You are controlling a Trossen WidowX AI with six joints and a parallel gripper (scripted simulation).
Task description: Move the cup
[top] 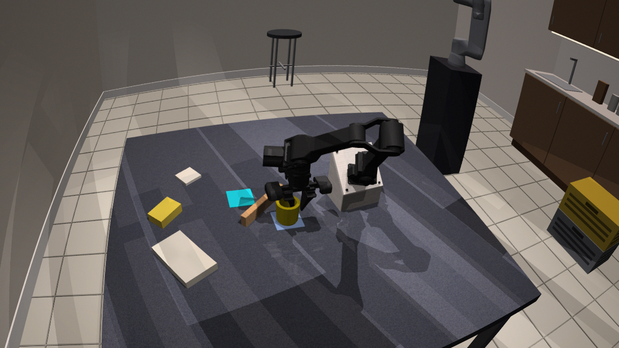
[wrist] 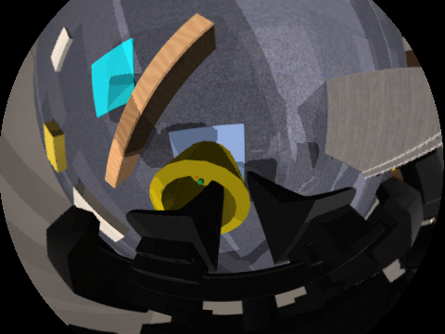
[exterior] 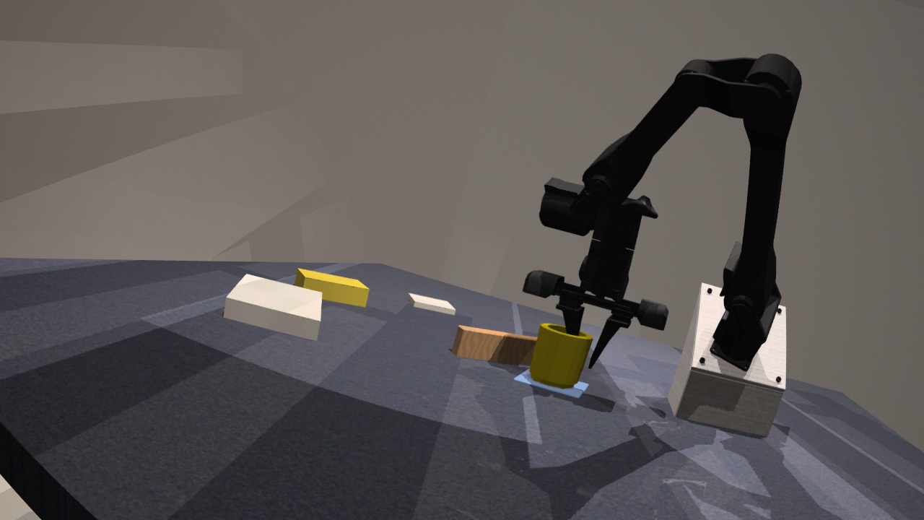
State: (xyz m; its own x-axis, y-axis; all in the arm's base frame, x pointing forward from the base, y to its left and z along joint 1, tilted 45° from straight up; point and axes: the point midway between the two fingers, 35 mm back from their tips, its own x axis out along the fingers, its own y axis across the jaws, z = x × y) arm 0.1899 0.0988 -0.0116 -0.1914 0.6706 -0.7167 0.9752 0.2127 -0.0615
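On the dark table (top: 259, 277) (exterior: 323, 401) (wrist: 269, 60), in a grey-walled room with a tiled floor (top: 73, 242), the gripper (top: 297, 207) (exterior: 581, 351) (wrist: 235, 176) stands partly open around the wall of the yellow cup (top: 287, 213) (exterior: 560, 359) (wrist: 238, 192), upright on the blue pad (top: 298, 225) (exterior: 573, 390) (wrist: 234, 136).

wooden bar (top: 254, 210) (exterior: 494, 346) (wrist: 159, 83): between pads | cyan pad (top: 239, 198) (wrist: 108, 88): nothing standing on it

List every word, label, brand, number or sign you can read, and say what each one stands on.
There is no readable text in any view.
Yellow cup: no label or number visible.
Gripper: no brand legible.
Yellow crate on the floor: dark slots, no lettering to read.
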